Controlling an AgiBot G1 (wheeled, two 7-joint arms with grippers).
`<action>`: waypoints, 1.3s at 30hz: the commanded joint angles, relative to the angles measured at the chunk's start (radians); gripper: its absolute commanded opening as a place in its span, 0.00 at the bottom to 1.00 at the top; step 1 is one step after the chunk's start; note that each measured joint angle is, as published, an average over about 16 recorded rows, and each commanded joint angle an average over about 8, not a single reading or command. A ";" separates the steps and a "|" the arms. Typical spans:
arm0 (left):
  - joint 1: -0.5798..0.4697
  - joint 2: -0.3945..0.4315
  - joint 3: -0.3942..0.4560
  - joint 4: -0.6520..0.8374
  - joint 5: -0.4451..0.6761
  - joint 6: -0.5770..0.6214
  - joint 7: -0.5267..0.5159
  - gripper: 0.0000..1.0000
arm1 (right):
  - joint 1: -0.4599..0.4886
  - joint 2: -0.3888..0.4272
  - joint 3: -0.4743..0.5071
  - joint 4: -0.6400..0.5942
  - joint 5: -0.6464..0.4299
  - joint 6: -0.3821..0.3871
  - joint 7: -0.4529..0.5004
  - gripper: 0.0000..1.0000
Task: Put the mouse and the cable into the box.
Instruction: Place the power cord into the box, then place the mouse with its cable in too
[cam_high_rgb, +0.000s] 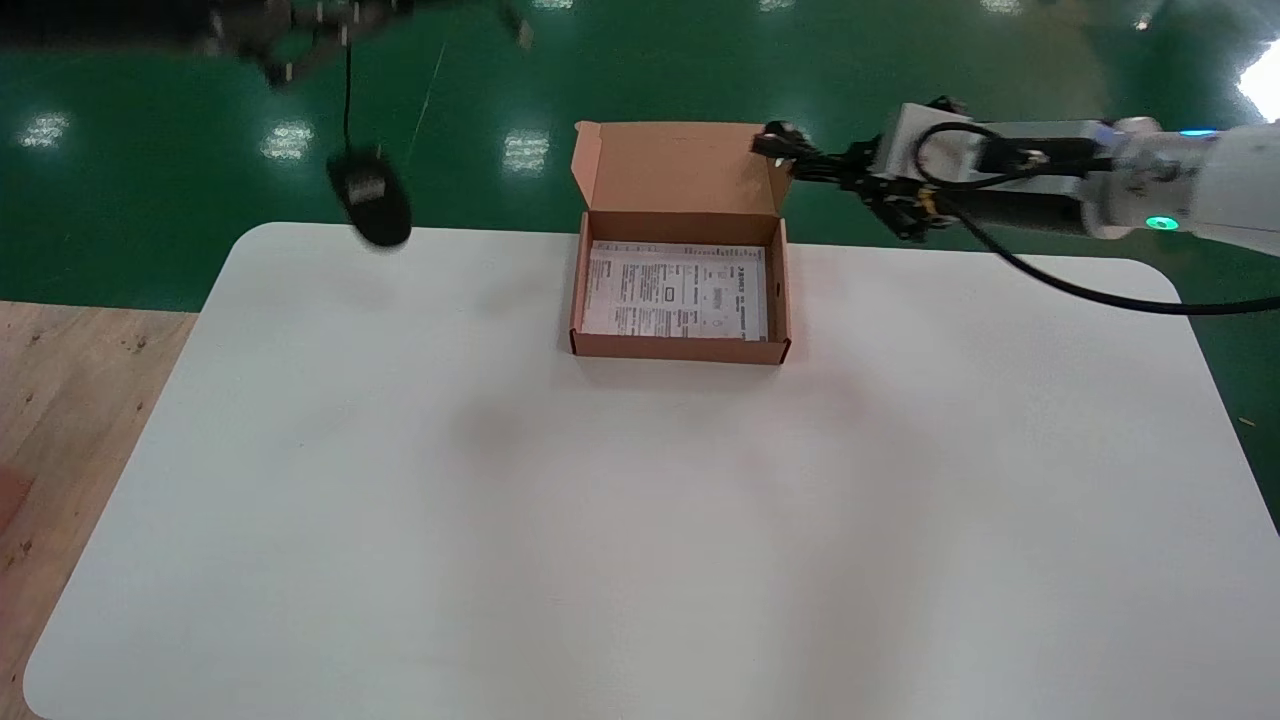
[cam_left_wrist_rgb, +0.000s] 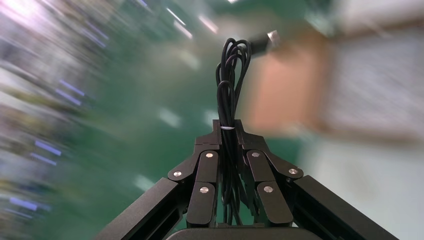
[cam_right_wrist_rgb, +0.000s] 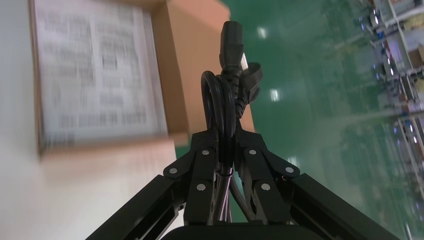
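A black mouse (cam_high_rgb: 372, 203) dangles by its thin cord (cam_high_rgb: 347, 95) over the table's far left corner. My left gripper (cam_high_rgb: 290, 55) is high at the back left, shut on the coiled bundle of that cord (cam_left_wrist_rgb: 231, 80); its jaws (cam_left_wrist_rgb: 227, 126) pinch the loops, and a plug (cam_left_wrist_rgb: 270, 39) sticks out beyond. My right gripper (cam_high_rgb: 800, 160) hovers by the far right corner of the open cardboard box (cam_high_rgb: 577, 300), shut on a bundled black power cable (cam_right_wrist_rgb: 222, 100) with its connector (cam_right_wrist_rgb: 231, 40) pointing away from the jaws (cam_right_wrist_rgb: 223, 137).
The box (cam_right_wrist_rgb: 175, 75) stands at the far middle of the white table (cam_high_rgb: 640, 520), lid flap raised at the back, with a printed sheet (cam_high_rgb: 678, 290) on its floor. Green floor lies beyond the table, wooden floor to the left.
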 joint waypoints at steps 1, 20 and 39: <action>-0.018 -0.002 -0.054 -0.056 -0.070 -0.048 0.036 0.00 | 0.001 -0.060 -0.003 -0.004 -0.003 0.039 0.021 0.00; -0.002 0.083 -0.103 -0.058 -0.151 -0.041 0.174 0.00 | -0.082 -0.240 -0.060 -0.019 0.028 0.156 -0.047 0.00; -0.026 0.032 -0.067 -0.083 -0.097 -0.008 0.121 0.00 | -0.121 -0.240 -0.265 0.085 0.091 0.229 0.128 1.00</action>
